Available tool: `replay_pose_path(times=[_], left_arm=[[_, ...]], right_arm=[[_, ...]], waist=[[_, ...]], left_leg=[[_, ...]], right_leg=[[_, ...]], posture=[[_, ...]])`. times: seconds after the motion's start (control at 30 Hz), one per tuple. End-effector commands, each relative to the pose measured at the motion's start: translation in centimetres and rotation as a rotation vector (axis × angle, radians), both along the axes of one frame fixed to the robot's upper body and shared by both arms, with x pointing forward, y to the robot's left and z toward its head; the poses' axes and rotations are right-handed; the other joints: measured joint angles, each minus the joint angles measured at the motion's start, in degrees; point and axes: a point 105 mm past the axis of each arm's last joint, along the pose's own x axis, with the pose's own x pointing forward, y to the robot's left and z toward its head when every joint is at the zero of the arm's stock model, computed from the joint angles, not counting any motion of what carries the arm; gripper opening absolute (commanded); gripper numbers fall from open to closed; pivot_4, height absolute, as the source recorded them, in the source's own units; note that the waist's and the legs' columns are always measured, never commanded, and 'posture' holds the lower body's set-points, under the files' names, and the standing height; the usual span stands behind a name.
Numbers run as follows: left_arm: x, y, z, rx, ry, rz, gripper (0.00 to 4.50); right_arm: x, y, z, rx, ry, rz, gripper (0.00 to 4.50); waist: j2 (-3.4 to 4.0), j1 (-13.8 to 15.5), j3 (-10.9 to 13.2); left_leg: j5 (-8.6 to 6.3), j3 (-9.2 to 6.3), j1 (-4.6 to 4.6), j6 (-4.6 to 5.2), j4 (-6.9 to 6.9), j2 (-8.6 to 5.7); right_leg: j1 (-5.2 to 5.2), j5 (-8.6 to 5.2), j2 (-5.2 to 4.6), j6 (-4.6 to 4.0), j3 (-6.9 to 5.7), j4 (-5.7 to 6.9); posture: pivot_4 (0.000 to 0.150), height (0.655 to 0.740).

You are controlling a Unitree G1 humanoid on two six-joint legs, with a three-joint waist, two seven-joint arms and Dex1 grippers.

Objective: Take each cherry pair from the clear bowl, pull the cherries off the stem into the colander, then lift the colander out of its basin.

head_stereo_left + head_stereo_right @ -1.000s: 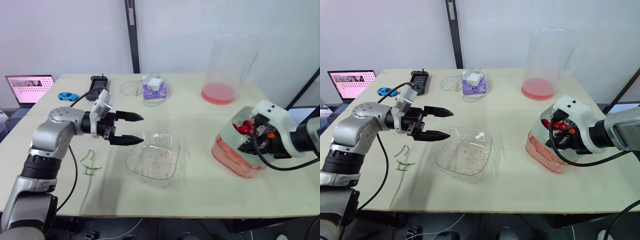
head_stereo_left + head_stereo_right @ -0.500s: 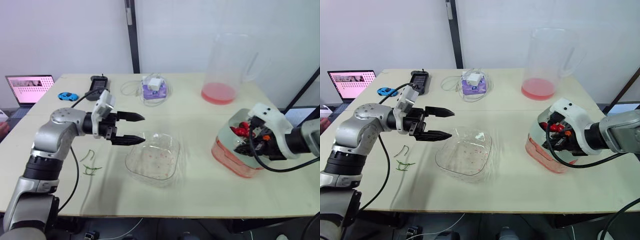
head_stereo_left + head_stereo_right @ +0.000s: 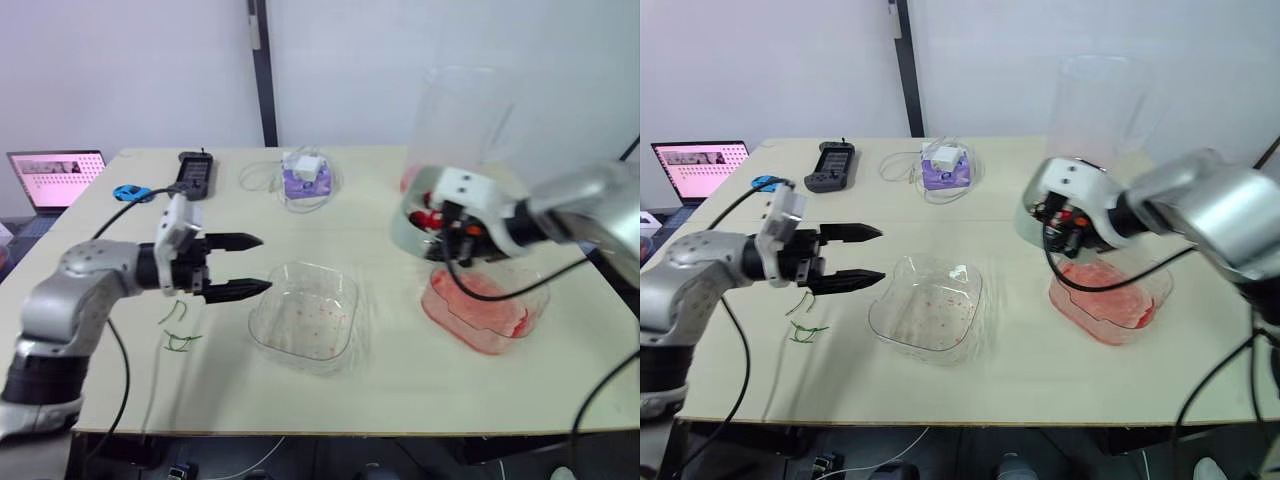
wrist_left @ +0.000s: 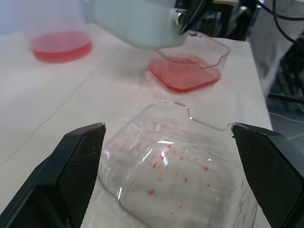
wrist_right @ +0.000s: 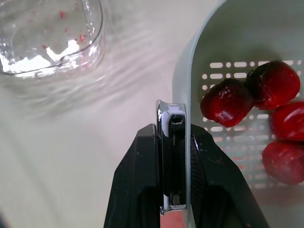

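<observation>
Right gripper [image 5: 172, 135], jaws clenched on the rim tab of the pale green perforated colander [image 5: 213, 38], holds it and its dark red cherries [image 5: 227, 102] in the air, clear of the transparent basin of red liquid [image 3: 500, 335]. Left gripper [image 3: 265, 263], jaws released, hovers beside the red-speckled clear plastic bowl [image 3: 300, 320].

Pale table [image 3: 400, 390], seven items resting on it.
Centre: clear bowl [image 3: 305, 325]. Right edge: red-stained basin [image 3: 478, 308]. Far right corner: pitcher [image 3: 455, 110]. Left: green stems [image 3: 178, 328]. Far edge: toy car [image 3: 129, 191], remote [image 3: 193, 171], purple box [image 3: 299, 181].
</observation>
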Motion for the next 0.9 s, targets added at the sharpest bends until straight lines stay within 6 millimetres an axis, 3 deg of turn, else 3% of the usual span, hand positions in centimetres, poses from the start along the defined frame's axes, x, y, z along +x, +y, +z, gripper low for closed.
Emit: replay_pose_path(times=[0.03,0.17,0.3,0.53,0.7,0.83,0.9], left_arm=[[-1.5,1.0,1.3,-0.023,-0.060,0.073,4.50],[-2.9,2.4,0.7,-0.028,-0.036,0.180,4.50],[-4.1,3.3,0.3,-0.025,-0.019,0.265,4.50],[-5.1,4.1,-0.1,-0.024,-0.001,0.341,4.50],[-4.4,4.8,-1.9,0.078,0.008,0.442,4.50],[-3.8,5.4,-1.5,0.012,0.004,0.480,4.50],[-3.6,6.1,-1.8,0.018,0.017,0.505,4.50]], right_arm=[[2.6,0.6,-0.1,-0.089,-0.029,0.052,0.23],[3.6,2.5,-2.5,-0.133,0.060,0.157,0.23],[3.9,3.0,-4.7,-0.182,0.129,0.225,0.23],[4.1,4.0,-5.9,-0.194,0.178,0.299,0.23],[4.6,4.0,-5.9,-0.189,0.183,0.301,2.66],[4.9,3.6,-3.5,-0.156,0.115,0.276,4.46],[4.7,3.5,-1.9,-0.096,0.084,0.263,4.46]], waist=[[-0.02,0.06,0.00],[-0.04,0.13,0.00],[-0.03,0.18,0.01],[-0.03,0.07,0.01],[-0.02,0.08,0.01],[-0.02,0.15,0.01],[-0.02,0.10,0.01]], left_leg=[[0.00,-0.02,-0.01,0.00,0.00,0.00],[0.02,-0.04,-0.03,-0.03,0.00,-0.01],[0.02,-0.05,-0.03,-0.04,0.01,-0.01],[0.05,-0.06,-0.02,-0.09,0.01,-0.01],[0.06,-0.06,0.00,-0.10,-0.01,-0.02],[0.06,-0.06,0.00,-0.12,0.00,-0.03],[0.06,-0.06,0.00,-0.12,-0.01,-0.03]], right_leg=[[-0.01,0.00,0.01,0.00,-0.02,0.01],[-0.03,0.00,-0.03,0.00,-0.04,0.05],[-0.04,0.00,-0.04,0.00,-0.05,0.11],[-0.05,0.00,-0.02,-0.01,-0.05,0.15],[-0.06,0.00,-0.02,-0.01,-0.04,0.15],[-0.04,0.01,-0.04,-0.01,-0.05,0.15],[-0.05,0.01,-0.03,-0.01,-0.05,0.16]], posture=[[0.150,0.7332],[0.150,0.7332],[0.150,0.7332],[0.150,0.7332],[0.150,0.7332],[0.150,0.7332],[0.150,0.7332]])
